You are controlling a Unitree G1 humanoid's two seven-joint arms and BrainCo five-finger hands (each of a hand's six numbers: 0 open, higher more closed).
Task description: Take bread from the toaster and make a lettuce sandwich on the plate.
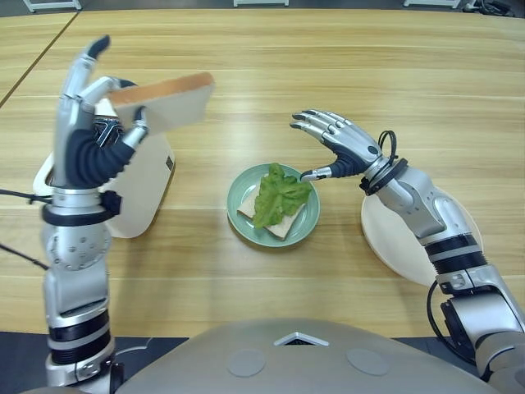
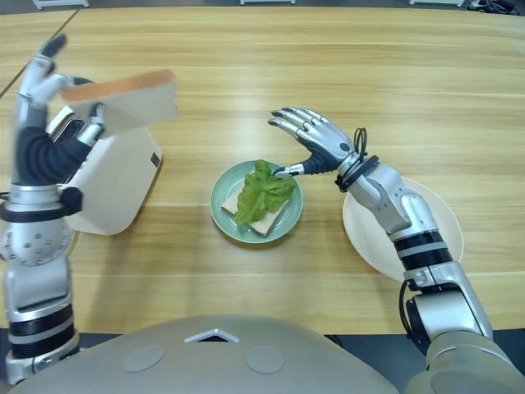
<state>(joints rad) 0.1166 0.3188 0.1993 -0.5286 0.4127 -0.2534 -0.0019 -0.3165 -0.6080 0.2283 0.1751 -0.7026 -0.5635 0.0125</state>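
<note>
Two hands: left hand (image 1: 89, 148) upper left, upright, fingers clamped on bread slice (image 1: 168, 100) above toaster (image 1: 146, 185); right hand (image 1: 343, 141) center, fingers spread wide, empty, by green plate (image 1: 311, 217) w/ lettuce (image 1: 279, 195) on bottom slice (image 1: 284, 228).

We can read no text, number or sign anywhere; the only mark is a small dark label (image 1: 170, 164) on the white toaster (image 1: 141, 193), on its side facing the green plate (image 1: 233, 205), with print too small to make out.
</note>
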